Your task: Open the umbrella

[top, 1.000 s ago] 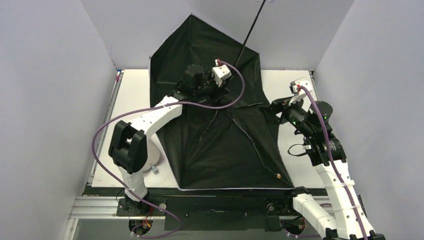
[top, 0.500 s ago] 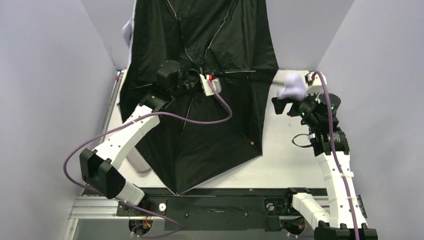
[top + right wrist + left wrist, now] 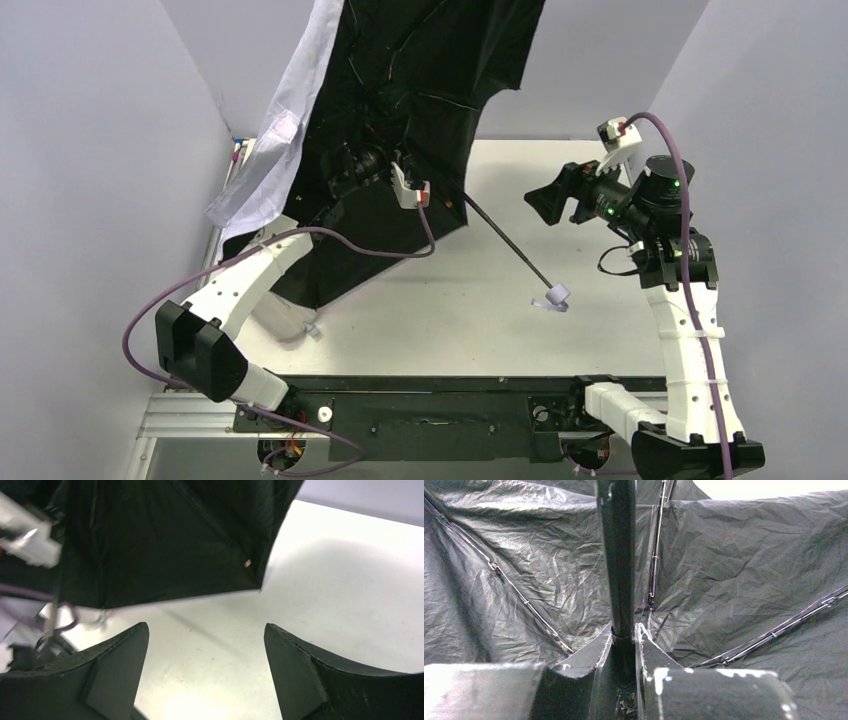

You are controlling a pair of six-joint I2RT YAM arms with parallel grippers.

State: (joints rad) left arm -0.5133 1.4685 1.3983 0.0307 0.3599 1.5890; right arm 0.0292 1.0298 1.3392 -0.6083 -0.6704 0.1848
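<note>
Over left table (image 3: 480, 330) side: umbrella (image 3: 420, 60) spread open, black lining facing camera.

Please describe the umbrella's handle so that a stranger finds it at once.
Find the black umbrella canopy over the far left of the table. A thin black shaft slants from it toward the near right. The handle is the small pale piece at its free end, alone against bare tabletop.
</note>
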